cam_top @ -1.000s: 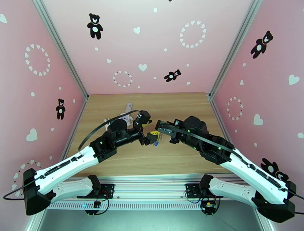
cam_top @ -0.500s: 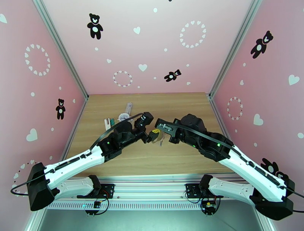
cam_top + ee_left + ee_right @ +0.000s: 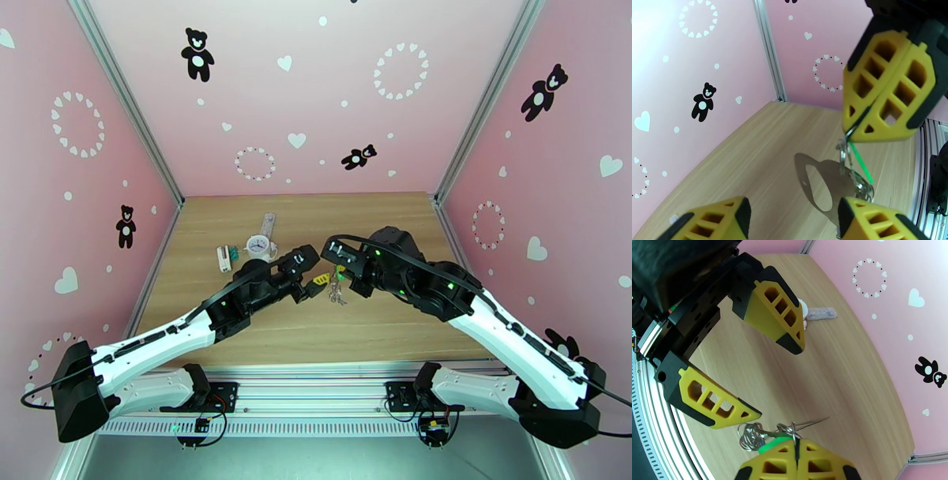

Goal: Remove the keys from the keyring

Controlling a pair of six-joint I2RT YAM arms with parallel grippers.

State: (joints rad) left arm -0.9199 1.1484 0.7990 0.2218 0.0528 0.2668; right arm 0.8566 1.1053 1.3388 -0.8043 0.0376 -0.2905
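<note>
My right gripper (image 3: 338, 272) is shut, and the metal ring sits pinched at its fingertips, the bright green key head (image 3: 776, 445) hanging loose below them. Below that head hangs the rest of the bunch, with silvery links (image 3: 750, 435) and a thin wire loop (image 3: 809, 422) just above the table. In the left wrist view the right gripper's yellow fingers (image 3: 888, 90) clamp the ring's top, and the links (image 3: 865, 188) dangle under them. My left gripper (image 3: 317, 284) stands open right beside the bunch, one finger (image 3: 778, 315) above and one (image 3: 715, 402) below, holding nothing. I cannot make out the blue key.
Behind the left arm lie a round white dial-faced object (image 3: 258, 245), a small white-and-green block (image 3: 225, 256) and a pale strip (image 3: 268, 223). Pink walls close three sides of the wooden table (image 3: 379, 331). A metal rail (image 3: 316, 391) runs along the near edge.
The left arm has dropped lower and its gripper has drawn back from the bunch and opened. The right gripper has stayed in about the same place with the ring. The dial and block came into clearer sight.
</note>
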